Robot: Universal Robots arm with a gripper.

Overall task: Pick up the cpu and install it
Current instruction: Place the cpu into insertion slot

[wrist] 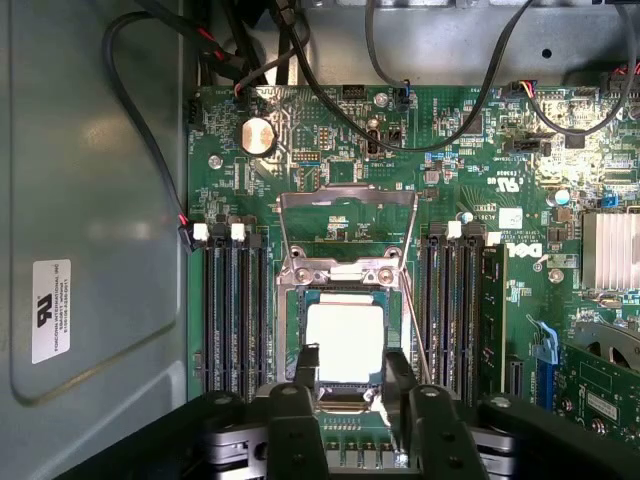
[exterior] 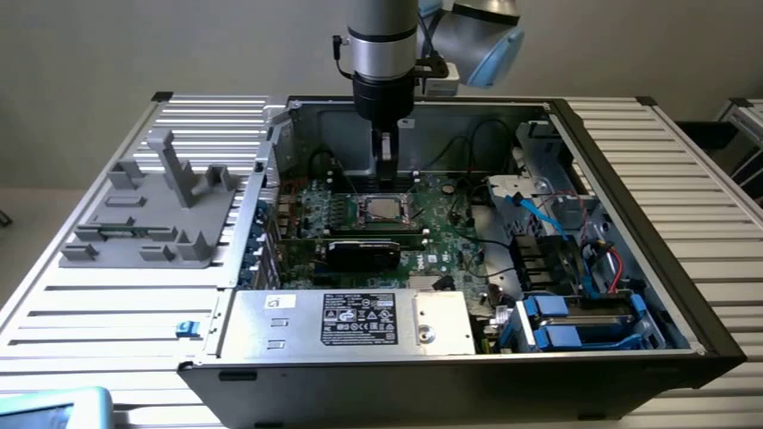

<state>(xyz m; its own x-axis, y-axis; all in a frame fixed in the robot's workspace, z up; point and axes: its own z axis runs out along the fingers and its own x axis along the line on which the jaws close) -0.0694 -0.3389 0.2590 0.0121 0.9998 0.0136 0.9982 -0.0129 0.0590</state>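
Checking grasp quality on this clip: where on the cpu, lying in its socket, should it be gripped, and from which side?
Take the cpu by two opposite thin edges, probably coming straight down from above. It lies flat, silver top up, in the socket, with the load plate standing open. Memory slots flank it on both sides, so a sideways approach looks blocked.

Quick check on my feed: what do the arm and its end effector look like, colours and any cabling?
The arm is a smooth silver-grey tube with a pale blue joint cap. Below the tube sits a black collar with a thin black cable looped beside it. The end effector is black, narrow and blocky.
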